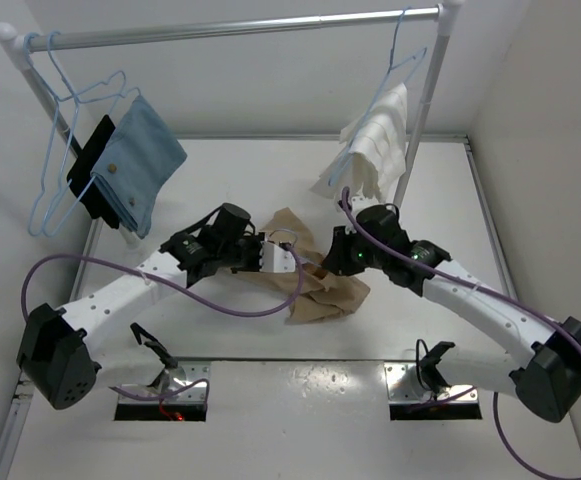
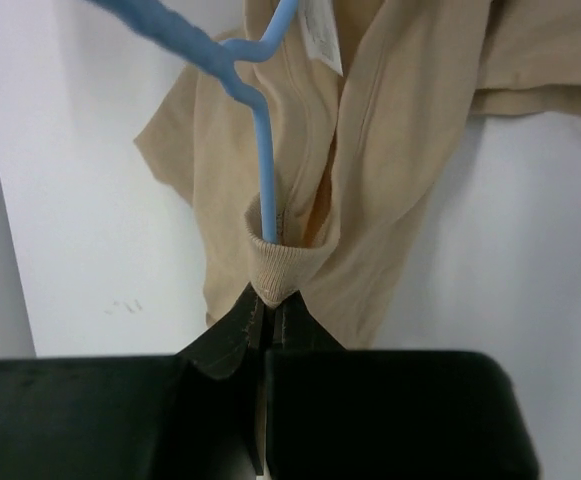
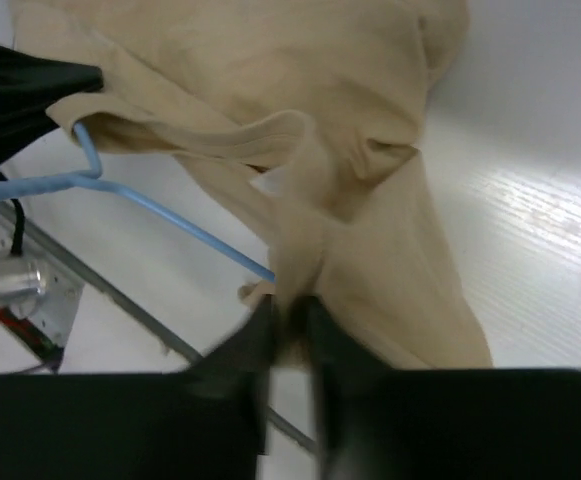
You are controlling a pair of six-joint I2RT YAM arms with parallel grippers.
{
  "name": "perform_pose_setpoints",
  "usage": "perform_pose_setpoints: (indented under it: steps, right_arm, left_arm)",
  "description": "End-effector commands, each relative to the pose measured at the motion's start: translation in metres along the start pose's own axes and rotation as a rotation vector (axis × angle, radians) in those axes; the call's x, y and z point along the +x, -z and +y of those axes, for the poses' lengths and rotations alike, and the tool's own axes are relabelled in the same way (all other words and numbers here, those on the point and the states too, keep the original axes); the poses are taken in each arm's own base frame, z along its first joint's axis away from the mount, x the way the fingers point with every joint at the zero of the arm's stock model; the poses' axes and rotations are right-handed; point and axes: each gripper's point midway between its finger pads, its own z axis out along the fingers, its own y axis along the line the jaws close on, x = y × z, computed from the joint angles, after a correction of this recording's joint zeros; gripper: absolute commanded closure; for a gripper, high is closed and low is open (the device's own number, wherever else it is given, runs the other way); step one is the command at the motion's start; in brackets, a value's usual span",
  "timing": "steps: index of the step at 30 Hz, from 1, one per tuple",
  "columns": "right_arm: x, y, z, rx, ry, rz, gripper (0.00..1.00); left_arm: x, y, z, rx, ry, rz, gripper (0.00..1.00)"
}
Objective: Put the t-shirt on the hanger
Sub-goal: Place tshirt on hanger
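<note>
The tan t-shirt [image 1: 320, 290] lies crumpled on the white table between my two grippers. My left gripper [image 1: 286, 258] is shut on its ribbed collar; in the left wrist view [image 2: 270, 305] the collar [image 2: 280, 265] sits pinched at the fingertips. The light-blue hanger [image 2: 263, 150] runs down into the collar opening. My right gripper [image 1: 334, 262] is slightly open at a fold of the t-shirt [image 3: 370, 120]; in the right wrist view [image 3: 290, 312] the hanger wire [image 3: 170, 215] passes under the fabric just left of the jaws. Much of the hanger is in view outside the shirt.
A rail [image 1: 240, 30] spans the back of the table. At its left hang bare light-blue hangers [image 1: 70, 110] and a blue cloth [image 1: 142, 165]. At its right a white cloth [image 1: 375, 140] hangs beside the rack post [image 1: 420, 110]. White walls close in both sides.
</note>
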Motion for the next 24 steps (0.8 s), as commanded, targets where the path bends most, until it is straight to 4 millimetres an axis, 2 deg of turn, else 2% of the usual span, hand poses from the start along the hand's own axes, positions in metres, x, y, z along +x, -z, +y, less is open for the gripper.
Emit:
perform_pose_setpoints:
  steps: [1, 3, 6, 7, 10, 12, 14, 16, 18, 22, 24]
  right_arm:
    - [-0.017, 0.013, 0.021, -0.091, 0.103, -0.048, 0.73]
    - [-0.021, 0.021, 0.017, -0.067, 0.155, -0.049, 0.51]
    - [-0.020, 0.032, 0.018, -0.074, 0.227, -0.030, 0.40]
    - [-0.027, 0.039, 0.023, -0.093, 0.245, -0.057, 0.37]
    - [-0.030, 0.046, 0.035, -0.152, 0.298, -0.062, 0.28]
    - [-0.027, 0.048, 0.045, -0.221, 0.339, -0.052, 0.26]
    - [-0.027, 0.045, 0.046, -0.235, 0.350, -0.054, 0.23]
    - [-0.022, 0.036, 0.045, -0.242, 0.355, -0.033, 0.23]
    - [-0.019, 0.031, 0.052, -0.285, 0.387, -0.029, 0.23]
    - [-0.007, 0.013, 0.045, -0.288, 0.392, -0.009, 0.23]
    - [-0.015, 0.003, 0.043, -0.272, 0.389, -0.059, 0.27]
  left_arm:
    - [-0.047, 0.017, 0.005, -0.002, -0.004, -0.180, 1.00]
    - [-0.056, 0.021, 0.005, 0.003, -0.013, -0.226, 1.00]
    - [-0.057, 0.026, 0.003, -0.003, -0.044, -0.250, 1.00]
    - [-0.057, 0.026, 0.003, -0.003, -0.044, -0.251, 1.00]
    - [-0.058, 0.024, -0.002, 0.017, -0.043, -0.263, 1.00]
    - [-0.059, 0.023, -0.006, 0.035, -0.030, -0.289, 1.00]
    - [-0.064, 0.026, -0.008, 0.043, -0.034, -0.315, 1.00]
    - [-0.067, 0.033, -0.002, 0.020, -0.025, -0.340, 1.00]
    - [-0.067, 0.037, 0.000, 0.016, -0.003, -0.350, 1.00]
    - [-0.065, 0.041, 0.003, 0.003, 0.012, -0.354, 1.00]
    - [-0.061, 0.039, 0.001, 0.012, 0.029, -0.351, 1.00]
